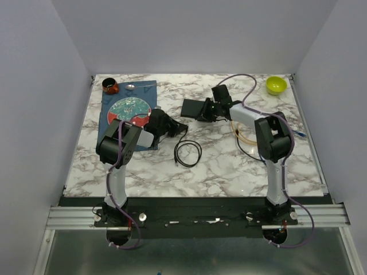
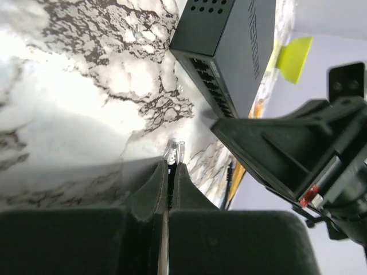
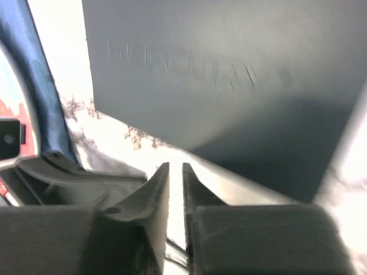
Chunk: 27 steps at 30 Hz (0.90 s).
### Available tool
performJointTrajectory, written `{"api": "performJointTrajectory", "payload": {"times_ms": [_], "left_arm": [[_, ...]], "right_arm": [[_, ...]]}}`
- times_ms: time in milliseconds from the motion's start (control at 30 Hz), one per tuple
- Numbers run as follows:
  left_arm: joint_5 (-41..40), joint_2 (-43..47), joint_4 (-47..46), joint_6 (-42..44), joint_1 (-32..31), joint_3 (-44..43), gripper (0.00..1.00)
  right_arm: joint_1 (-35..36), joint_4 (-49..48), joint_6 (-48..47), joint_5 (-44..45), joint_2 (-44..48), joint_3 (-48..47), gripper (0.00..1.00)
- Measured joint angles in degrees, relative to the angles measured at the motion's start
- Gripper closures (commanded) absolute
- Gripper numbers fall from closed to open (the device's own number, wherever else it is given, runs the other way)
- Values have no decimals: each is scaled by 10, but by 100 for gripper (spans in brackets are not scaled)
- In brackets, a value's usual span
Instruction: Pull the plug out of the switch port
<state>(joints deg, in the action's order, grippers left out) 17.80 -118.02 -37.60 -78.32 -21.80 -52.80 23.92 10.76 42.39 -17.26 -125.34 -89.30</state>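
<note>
near the middle of the top view, the switch (image 1: 192, 107) lies flat on the marble table (image 1: 229, 166). in the left wrist view its row of sockets faces toward the left gripper (image 2: 173, 166). this gripper has its jaws pressed together on the small clear plug (image 2: 175, 150), which sticks out past the tips. bare table shows between the plug and the sockets, so i judge the plug is already out of the port. lower in the top view, the black cable (image 1: 187, 154) lies in a loose coil, so it seems to give slack and not drag on the plug. the right gripper (image 3: 172, 172) moves fast just beside the switch, i think no longer to keep the box from sliding. its jaws are a little apart with nothing between them. at the upper right of the top view a green bowl (image 1: 276, 85) looks empty. at the upper left a dark cup (image 1: 110, 86) sits at the corner of the blue mat (image 1: 150, 86). what is inside it i cannot tell.
</note>
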Motion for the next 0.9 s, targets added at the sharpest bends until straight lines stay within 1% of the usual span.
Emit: {"api": "performJointTrajectory", "payload": {"times_ms": [33, 67, 167, 300, 400, 467, 567, 700, 800, 900], "left_arm": [[0, 9, 12, 9, 0, 1, 100], [0, 20, 24, 18, 1, 2, 100], [0, 55, 47, 38, 1, 0, 100], [2, 111, 70, 66, 2, -14, 100], [4, 142, 79, 82, 0, -40, 100], [4, 155, 91, 97, -6, -60, 100], [5, 158, 112, 114, -20, -91, 100], [10, 154, 138, 126, -43, -115, 100], [19, 133, 146, 126, -60, -137, 100], [32, 100, 157, 126, -83, -173, 100]], "right_arm": [[0, 0, 1, 7, 17, 16, 62], [0, 0, 0, 15, 38, 27, 61], [0, -9, 0, 49, 116, 55, 60], [0, -40, 3, 88, 248, 100, 60], [0, -83, 4, 89, 333, 152, 57], [0, -98, 0, 74, 362, 183, 54], [5, -106, -9, 39, 367, 222, 54], [31, -106, -19, 30, 390, 325, 55], [49, -101, -24, 38, 465, 416, 55], [51, -96, -36, 59, 556, 449, 55]]}}
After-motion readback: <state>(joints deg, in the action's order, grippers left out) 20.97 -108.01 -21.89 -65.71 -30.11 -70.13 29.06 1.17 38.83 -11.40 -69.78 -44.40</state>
